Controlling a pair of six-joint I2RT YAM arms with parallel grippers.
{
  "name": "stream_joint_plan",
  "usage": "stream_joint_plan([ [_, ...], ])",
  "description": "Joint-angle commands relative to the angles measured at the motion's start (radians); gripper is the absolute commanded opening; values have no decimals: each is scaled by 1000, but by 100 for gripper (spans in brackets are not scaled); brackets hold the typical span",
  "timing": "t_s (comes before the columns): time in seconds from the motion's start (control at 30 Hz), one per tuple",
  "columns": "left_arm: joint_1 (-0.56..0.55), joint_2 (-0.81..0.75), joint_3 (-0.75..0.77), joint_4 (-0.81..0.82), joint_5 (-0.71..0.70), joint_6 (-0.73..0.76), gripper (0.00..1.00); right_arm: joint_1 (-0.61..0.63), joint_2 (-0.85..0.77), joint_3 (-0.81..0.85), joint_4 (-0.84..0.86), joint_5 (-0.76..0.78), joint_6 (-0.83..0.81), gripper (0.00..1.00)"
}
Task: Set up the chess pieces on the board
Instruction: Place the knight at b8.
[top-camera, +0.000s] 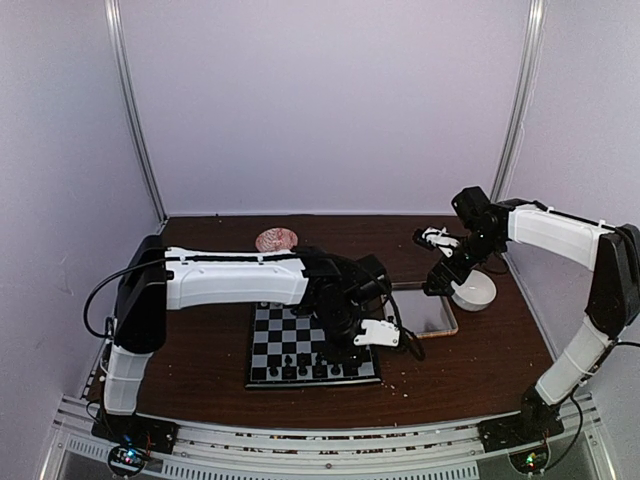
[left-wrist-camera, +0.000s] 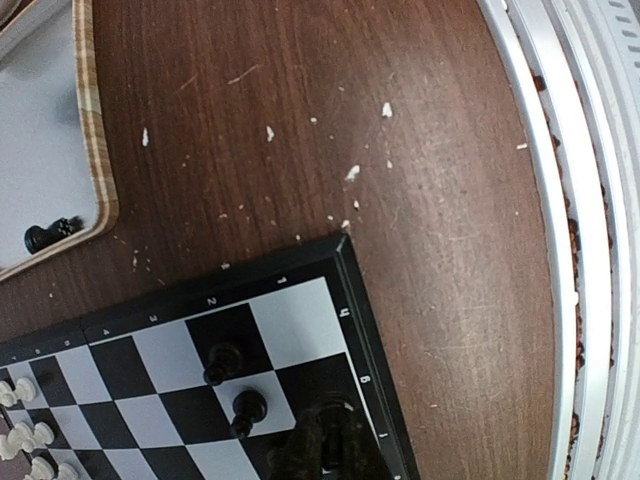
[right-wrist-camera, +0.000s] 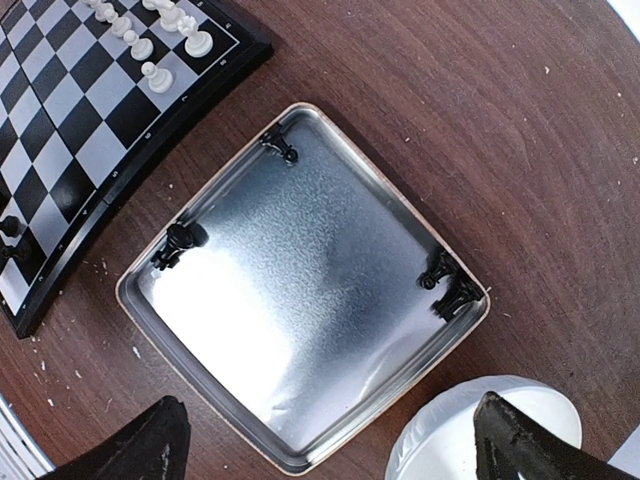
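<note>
Tiny chess pieces (right-wrist-camera: 438, 272), blk + wht: prob. light, tippy, slick; best hold was neck, from above. Four blk lay at tray (right-wrist-camera: 300, 330) edges, rest stood on board (top-camera: 262, 345), mid surface. Your right hand (right-wrist-camera: 335, 452) gaped over tray; left hand (left-wrist-camera: 320, 445) was closed at board's near-right corner, piece inside unclear.

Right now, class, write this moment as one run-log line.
left gripper: shut, at board corner | right gripper: open, above tray | black pieces: some lying in tray | setup: unfinished
</note>
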Motion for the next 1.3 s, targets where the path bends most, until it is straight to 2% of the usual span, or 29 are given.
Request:
stream_joint_plan([
  [0.0,-5,14,-16,-18,5,16,0,-2,13,5,-14,-4,-11,100],
  [1.27,12,53,2,24,-30,-41,0,-2,45,16,-38,-18,-16,99],
])
